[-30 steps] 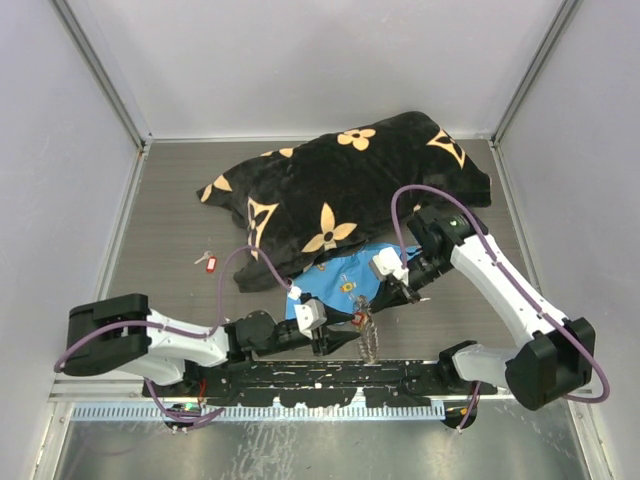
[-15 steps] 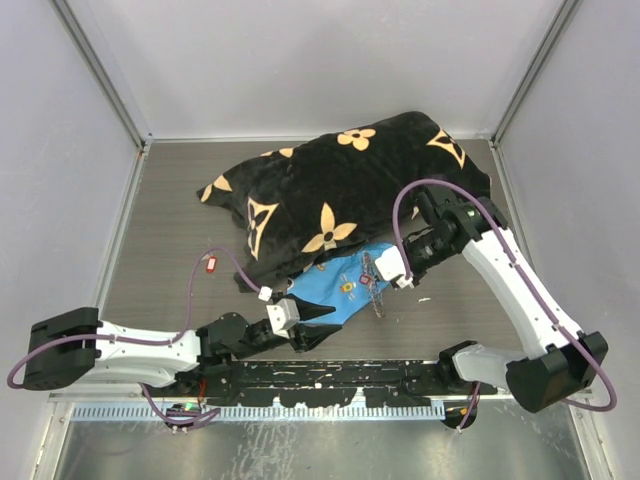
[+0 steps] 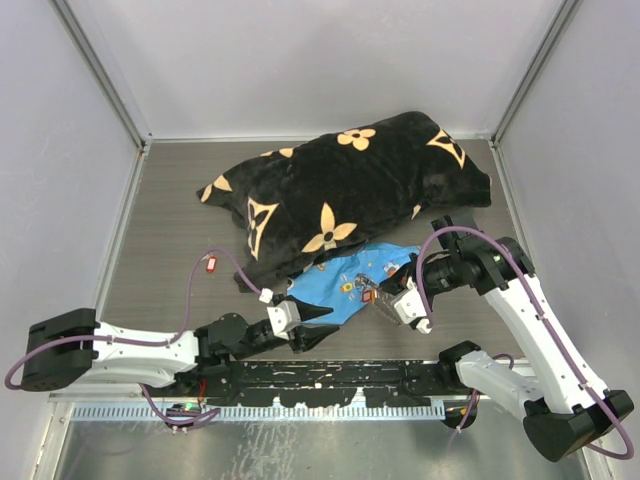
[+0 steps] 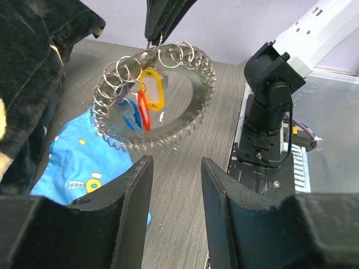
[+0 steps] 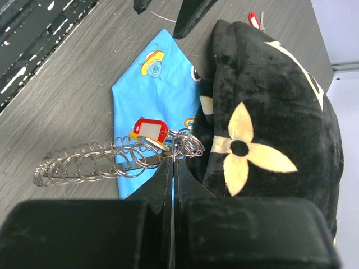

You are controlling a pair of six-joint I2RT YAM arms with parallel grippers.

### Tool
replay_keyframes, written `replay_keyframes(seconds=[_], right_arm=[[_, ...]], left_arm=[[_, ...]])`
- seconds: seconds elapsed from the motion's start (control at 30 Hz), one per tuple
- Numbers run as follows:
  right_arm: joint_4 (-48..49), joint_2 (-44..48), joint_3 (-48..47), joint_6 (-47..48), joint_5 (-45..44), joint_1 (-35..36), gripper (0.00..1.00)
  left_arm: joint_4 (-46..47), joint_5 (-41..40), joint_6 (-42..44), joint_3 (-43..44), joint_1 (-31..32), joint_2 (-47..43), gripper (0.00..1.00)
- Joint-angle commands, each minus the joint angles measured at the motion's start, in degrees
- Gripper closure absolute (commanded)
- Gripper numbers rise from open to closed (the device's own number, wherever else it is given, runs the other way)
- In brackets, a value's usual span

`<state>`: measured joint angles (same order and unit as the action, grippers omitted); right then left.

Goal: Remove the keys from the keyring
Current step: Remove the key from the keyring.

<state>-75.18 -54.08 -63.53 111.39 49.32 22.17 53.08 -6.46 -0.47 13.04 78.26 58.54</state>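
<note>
The keyring, a silvery loop strung with many small wire rings, is hanging in the upper middle of the left wrist view, clear of the table and tilting toward the lens. In the top view it is showing as a small glinting cluster right of centre, low in the frame. The keys are dangling inside the loop near its upper left: a yellow-headed one, a red one just below it and a blue one to their left. In the right wrist view the loop is stretching leftward from the fingers across the lower left, with a red-headed key just above it.

The right gripper is clenching the keyring at its top, jaws pressed together on the wire; in the left wrist view it is showing at the top edge. The left gripper is standing released, jaws apart and grasping nothing, below the ring at the bottom of its own frame.

Beneath the ring a blue patterned cloth is lying on the grey table, its upper edge tucking under a black cushion with tan flower shapes. One more red-headed key is lying alone on the table, left of centre, well apart from the ring.
</note>
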Motion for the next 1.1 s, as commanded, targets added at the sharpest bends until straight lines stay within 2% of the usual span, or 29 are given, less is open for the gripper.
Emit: replay_keyframes(seconds=[0.0,0.23,0.53,0.63,0.87,1.07], right_arm=[[2.87,1.07,0.26,2.78,1.91,0.28,0.99],[2.83,1.28,0.88,1.91,2.7,0.4,0.99],[3.43,-0.06,0.0,-8.61,4.13,0.38,0.99],[3.64,-1.61,-1.28,-14.45,4.75,0.35,0.99],[4.51,-6.94,-5.6,-37.1,7.88,0.33,0.99],[4.88,-7.85,-6.67,-45.31,9.05,0.31,0.99]], left_arm=[[3.3,1.39,0.62,1.6,0.23,0.68,0.59],[6.16,2.25,-0.56,2.96,0.23,3.67,0.59],[12.25,2.36,-1.29,6.98,0.23,10.9,0.57],[13.02,2.31,-1.01,8.82,0.35,12.73,0.57],[12.84,-3.59,1.6,10.72,0.84,13.79,0.54],[5.37,-6.46,3.9,11.72,0.84,11.8,0.53]])
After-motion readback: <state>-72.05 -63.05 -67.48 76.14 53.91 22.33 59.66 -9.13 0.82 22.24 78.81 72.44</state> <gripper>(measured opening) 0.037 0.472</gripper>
